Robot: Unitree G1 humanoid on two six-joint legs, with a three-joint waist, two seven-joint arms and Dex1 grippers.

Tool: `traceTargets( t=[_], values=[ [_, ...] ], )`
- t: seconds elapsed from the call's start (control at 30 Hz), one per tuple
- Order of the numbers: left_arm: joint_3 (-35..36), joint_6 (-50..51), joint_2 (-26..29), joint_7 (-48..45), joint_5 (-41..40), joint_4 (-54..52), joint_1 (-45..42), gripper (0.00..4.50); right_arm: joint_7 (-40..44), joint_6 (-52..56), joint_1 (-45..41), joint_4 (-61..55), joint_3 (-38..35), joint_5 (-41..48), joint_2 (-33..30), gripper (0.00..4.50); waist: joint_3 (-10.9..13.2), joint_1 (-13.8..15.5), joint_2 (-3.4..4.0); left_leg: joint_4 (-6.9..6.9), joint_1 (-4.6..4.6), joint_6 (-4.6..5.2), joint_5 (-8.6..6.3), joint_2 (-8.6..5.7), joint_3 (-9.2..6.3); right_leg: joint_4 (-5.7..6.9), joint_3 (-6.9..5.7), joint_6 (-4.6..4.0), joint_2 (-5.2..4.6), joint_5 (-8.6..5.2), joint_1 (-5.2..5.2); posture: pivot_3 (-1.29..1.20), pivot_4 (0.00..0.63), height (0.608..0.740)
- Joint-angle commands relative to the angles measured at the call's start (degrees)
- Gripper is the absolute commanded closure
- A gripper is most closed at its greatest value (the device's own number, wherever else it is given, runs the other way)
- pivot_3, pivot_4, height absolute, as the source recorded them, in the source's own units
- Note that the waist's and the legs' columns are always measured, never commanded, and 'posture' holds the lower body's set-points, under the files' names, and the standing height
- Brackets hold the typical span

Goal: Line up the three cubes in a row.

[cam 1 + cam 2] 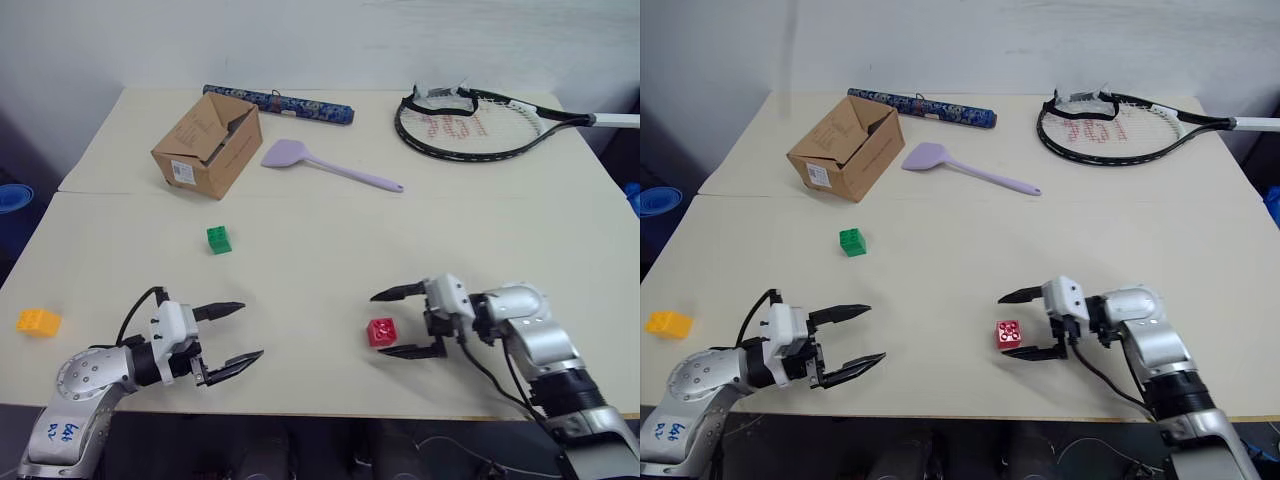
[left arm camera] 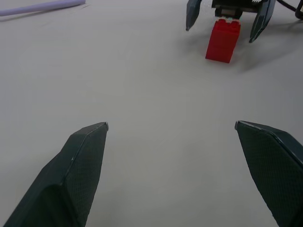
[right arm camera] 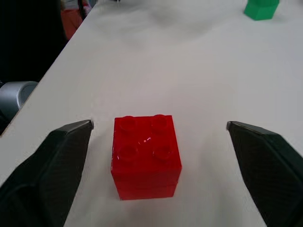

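The small red studded plastic brick (image 3: 146,156) is framed, untouched, between the released right pincer's (image 1: 408,322) spread fingers, with the left pincer (image 1: 232,337) likewise released.

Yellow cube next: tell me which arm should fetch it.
Left. The yellow cube lies at the table's left edge, near the open left gripper; the right gripper straddles the red cube.

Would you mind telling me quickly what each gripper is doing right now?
Left gripper: open, holding nothing.
Right gripper: open, fingers either side of the red cube, not gripping it.
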Motion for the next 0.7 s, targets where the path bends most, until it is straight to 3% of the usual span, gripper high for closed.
traceTargets(
  t=[0.03,0.23,0.33,0.53,0.7],
  values=[
    [6.84,-2.08,-0.93,2.82,-0.39,1.07,3.41,0.0,-2.23,0.97,3.52,-7.2,-6.73,4.46,-2.64,0.03,0.0,0.03,0.0,0.0,-0.01,0.01,-0.01,0.0,-0.01,-0.02,-0.01,0.0,0.0,0.0,0.0,0.0,0.15,0.74],
    [22.24,-1.68,-6.72,10.95,-4.65,5.64,10.54,0.0,-9.3,-5.63,13.5,-12.08,-19.39,11.01,2.52,0.03,0.02,0.02,-0.06,-0.02,0.06,-0.02,-0.05,0.04,-0.04,-0.29,-0.02,0.0,0.0,0.0,0.08,0.0,0.15,0.74],
    [25.51,-1.56,-8.77,13.33,-5.02,7.03,12.48,0.0,-10.92,-0.05,17.56,-13.77,-21.29,13.7,1.43,0.03,0.04,0.06,-0.07,-0.03,0.06,0.05,-0.09,0.02,-0.02,-0.32,-0.01,0.0,-0.02,0.0,0.09,0.0,0.15,0.74],
    [22.72,2.02,-13.14,21.96,-4.39,-0.35,9.61,0.0,-13.69,-0.86,21.02,-16.48,-23.11,14.66,3.08,0.03,0.04,1.01,-0.1,-0.03,0.08,0.4,-0.32,-0.03,-0.03,-0.32,0.02,0.04,-0.14,0.03,0.11,0.0,0.15,0.74],
    [17.27,19.96,-17.76,41.15,-9.36,-10.92,-0.39,0.0,-17.06,-0.76,20.69,-19.22,-22.74,14.62,4.79,0.03,0.03,1.54,-0.11,-0.03,0.08,0.14,-0.17,-0.05,-0.04,-0.29,0.04,0.07,-0.14,0.05,0.13,0.0,0.15,0.74]
  ],
)
